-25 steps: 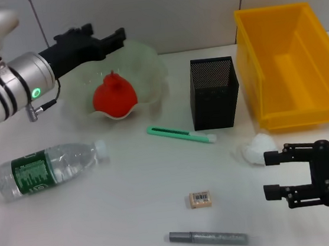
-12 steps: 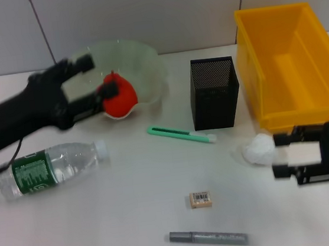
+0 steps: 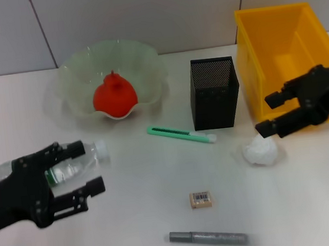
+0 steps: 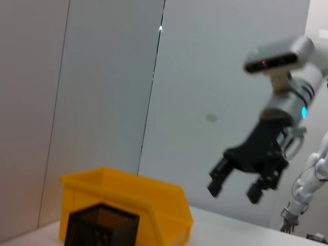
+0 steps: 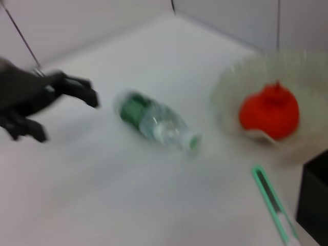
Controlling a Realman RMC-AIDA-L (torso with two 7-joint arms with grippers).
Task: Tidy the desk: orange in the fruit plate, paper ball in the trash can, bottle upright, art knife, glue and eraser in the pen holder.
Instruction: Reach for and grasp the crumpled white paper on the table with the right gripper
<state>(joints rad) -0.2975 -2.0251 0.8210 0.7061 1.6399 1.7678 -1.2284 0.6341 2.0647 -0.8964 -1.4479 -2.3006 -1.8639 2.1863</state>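
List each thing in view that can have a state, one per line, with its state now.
Orange: in the fruit plate.
Bottle: lying on its side, capped.
Paper ball: on the desk.
Knife: flat on the desk.
Eraser: on the desk.
Glue: lying flat.
Left gripper: open, over the bottle.
Right gripper: open, above the paper ball.

White table (image 3: 134,221): bottle (image 3: 68,163), eraser (image 3: 200,199), paper ball (image 3: 260,149).

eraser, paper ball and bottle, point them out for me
eraser (image 3: 200,199), head view, on its labelled top face.
paper ball (image 3: 260,150), head view, on the middle of the crumpled white wad.
bottle (image 5: 154,121), right wrist view, on the clear body beside the green label.
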